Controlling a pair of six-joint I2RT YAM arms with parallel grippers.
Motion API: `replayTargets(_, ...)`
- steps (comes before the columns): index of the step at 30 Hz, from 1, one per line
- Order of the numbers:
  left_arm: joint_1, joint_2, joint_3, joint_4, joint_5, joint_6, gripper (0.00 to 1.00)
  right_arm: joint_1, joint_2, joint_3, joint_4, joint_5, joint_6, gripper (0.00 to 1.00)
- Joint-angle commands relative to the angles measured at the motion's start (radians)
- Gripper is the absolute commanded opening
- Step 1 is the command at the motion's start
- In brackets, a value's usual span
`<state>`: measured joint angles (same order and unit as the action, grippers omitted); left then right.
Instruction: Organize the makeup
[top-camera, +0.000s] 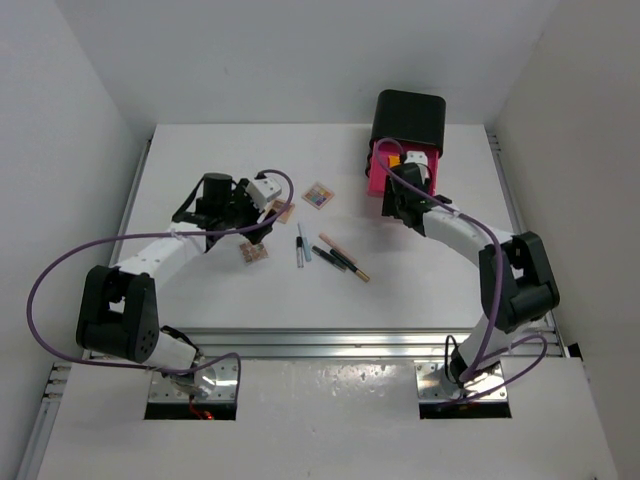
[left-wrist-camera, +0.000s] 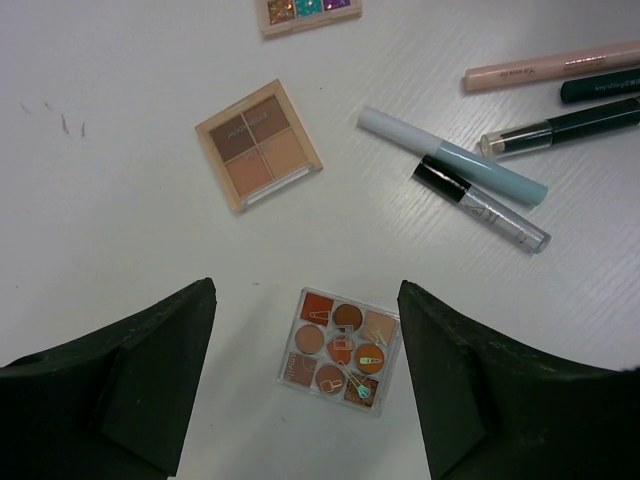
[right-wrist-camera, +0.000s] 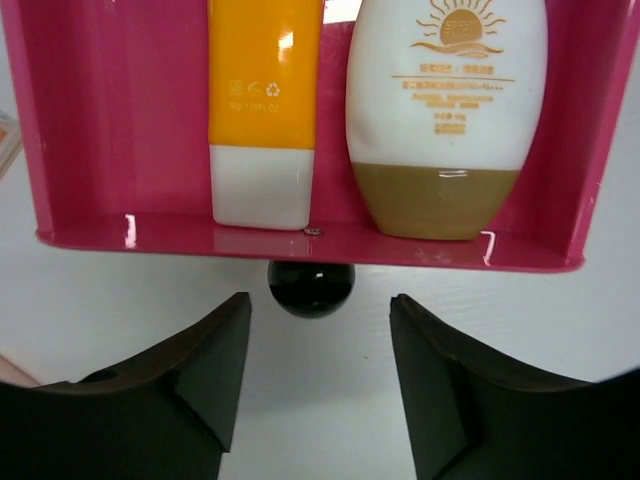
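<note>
The makeup (top-camera: 300, 243) is mostly lying on the white table (top-camera: 420, 290). A nine-pan palette (left-wrist-camera: 340, 348) is sitting directly below the left gripper (left-wrist-camera: 305, 297), whose fingers are standing wide apart and holding nothing. Beyond it, a brown four-pan palette (left-wrist-camera: 259, 145) and a glittery palette (left-wrist-camera: 308, 12) are lying apart from each other. To the right, a silver-blue stick (left-wrist-camera: 450, 155) is lying just beside a clear black-capped stick (left-wrist-camera: 480, 202), with a peach pencil (left-wrist-camera: 560, 65) and dark sticks (left-wrist-camera: 570, 125) near them. An orange tube (right-wrist-camera: 263, 100) and a white bottle (right-wrist-camera: 445, 110) are lying side by side in the pink drawer (right-wrist-camera: 300, 243) of the black box (top-camera: 410, 118). The right gripper (right-wrist-camera: 318, 300) is closing, its fingers flanking the drawer's black knob (right-wrist-camera: 311, 280) without touching it.
</note>
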<state>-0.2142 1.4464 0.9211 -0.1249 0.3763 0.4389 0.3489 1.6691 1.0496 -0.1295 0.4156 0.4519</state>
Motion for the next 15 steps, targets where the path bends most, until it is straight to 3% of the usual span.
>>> replayTargets(1,0.012,-0.023,-0.01,0.025,0.006,-0.009,0.79,-0.007,0.033,0.044,0.088,0.025,0.002,0.56)
replayTargets(7,0.021,-0.023,-0.01,0.025,-0.004,-0.009,0.79,-0.013,0.053,0.041,0.151,0.029,0.001,0.47)
replayTargets(15,0.03,-0.023,-0.01,0.025,-0.004,-0.009,0.79,-0.013,0.047,0.047,0.175,0.043,-0.015,0.19)
